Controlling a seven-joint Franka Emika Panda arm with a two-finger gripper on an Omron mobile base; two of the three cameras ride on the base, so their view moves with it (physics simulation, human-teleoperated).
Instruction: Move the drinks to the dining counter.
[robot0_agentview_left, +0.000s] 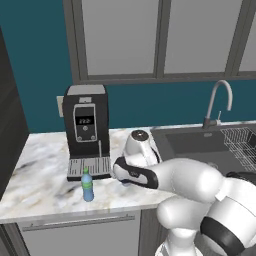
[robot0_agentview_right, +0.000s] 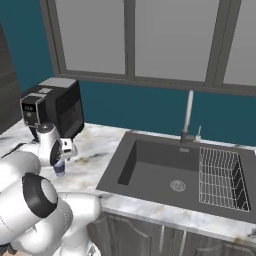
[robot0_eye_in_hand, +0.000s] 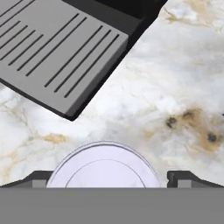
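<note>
The gripper (robot0_eye_in_hand: 112, 177) hangs wide open, holding nothing, over the short white-and-purple lidded cup (robot0_eye_in_hand: 103, 166) on the marble worktop (robot0_eye_in_hand: 175, 78) beside the grey drip tray (robot0_eye_in_hand: 57, 52). The step is probably the approach; next, descend and close squarely.

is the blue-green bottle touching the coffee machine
Apart. The left base view shows bare marble between the blue-green bottle and the coffee machine drip tray behind it.
</note>
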